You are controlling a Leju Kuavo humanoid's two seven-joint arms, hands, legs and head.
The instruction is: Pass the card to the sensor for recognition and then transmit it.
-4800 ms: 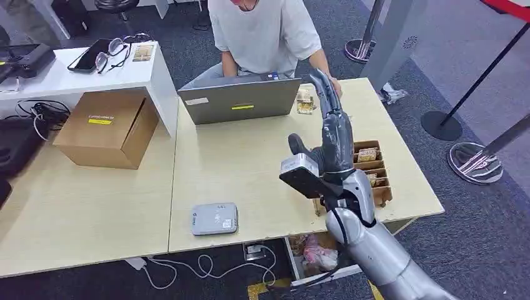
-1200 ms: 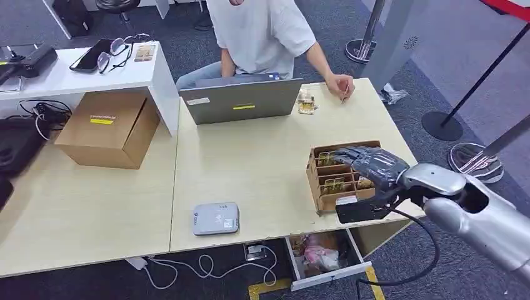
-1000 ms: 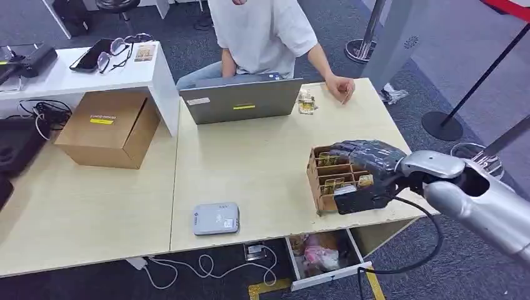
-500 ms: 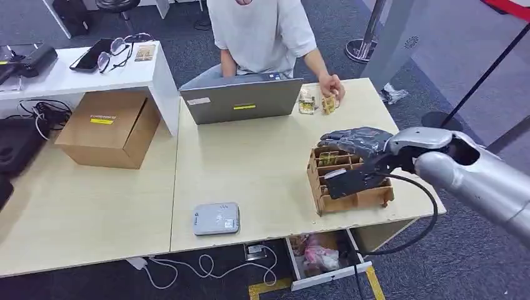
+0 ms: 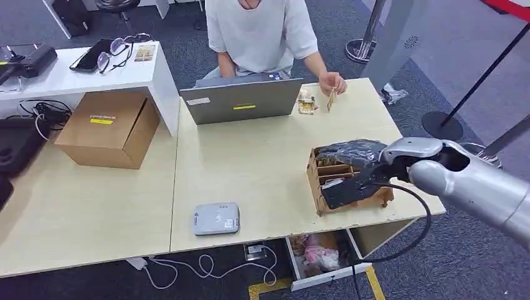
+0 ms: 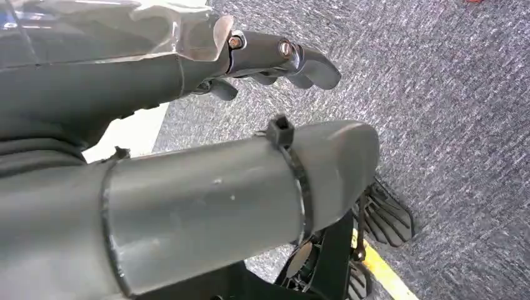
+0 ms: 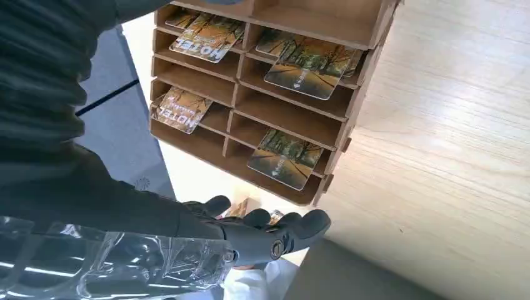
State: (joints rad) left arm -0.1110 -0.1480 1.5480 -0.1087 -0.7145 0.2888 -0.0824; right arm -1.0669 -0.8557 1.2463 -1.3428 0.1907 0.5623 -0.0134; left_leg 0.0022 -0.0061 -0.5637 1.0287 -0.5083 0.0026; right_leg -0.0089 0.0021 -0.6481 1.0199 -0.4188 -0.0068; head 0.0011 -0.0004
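Hovering over the brown cardboard card rack with slotted compartments (image 5: 325, 187), the right hand (image 5: 353, 153) has its dark fingers (image 7: 275, 234) curled loosely above the far end of the rack, holding nothing that can be seen. Printed hotel key cards (image 7: 300, 69) lie in several compartments, one per slot. The rack stands at the right edge of the pale wooden tabletop (image 5: 250, 162). A flat grey card sensor (image 5: 215, 219) sits near the front edge, well apart from the rack. The left hand (image 6: 275, 56) hangs above grey carpet, fingers bent inward, gripping nothing. A person (image 5: 259, 31) behind a grey laptop (image 5: 240, 100) holds a card (image 5: 330, 99) upright.
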